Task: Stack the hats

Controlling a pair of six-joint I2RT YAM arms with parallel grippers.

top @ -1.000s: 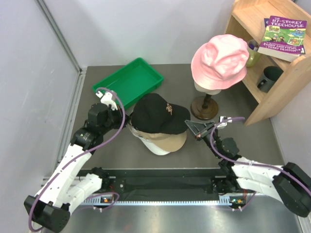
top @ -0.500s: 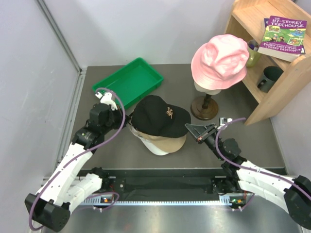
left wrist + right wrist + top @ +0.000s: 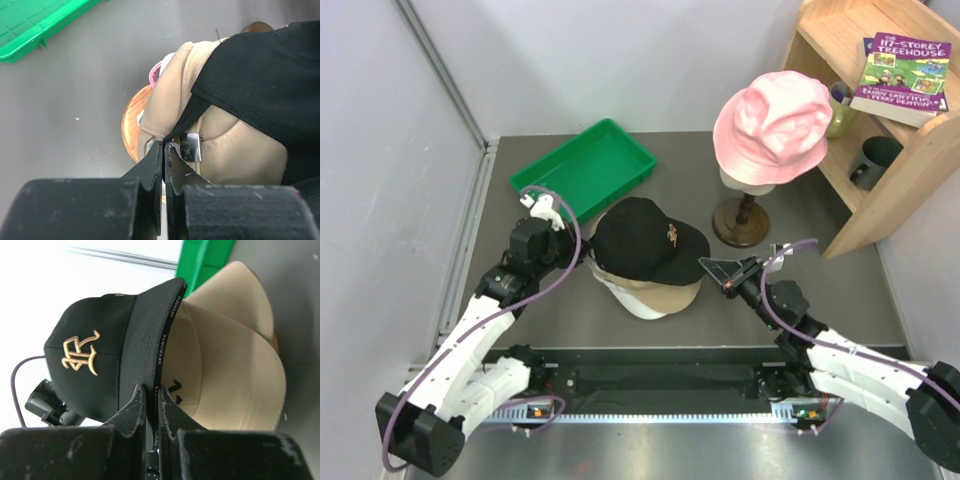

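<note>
A black cap with a gold emblem lies on top of a tan cap, with a white cap under that. My left gripper is shut on the black cap's rear edge, beside the tan cap's metal buckle. From the right, my right gripper is shut on the black cap's peak, which stands edge-on between its fingers above the tan peak. A pink hat sits on a mannequin head at the back right.
A green tray lies at the back left. The mannequin's wooden stand is just behind the right gripper. A wooden shelf with a book, a mug and a dark cup fills the right side. A round wooden base shows under the caps.
The right gripper has sunk a little and its jaws are still shut on the black peak. The black cap has sunk slightly; the left gripper has sunk with it.
</note>
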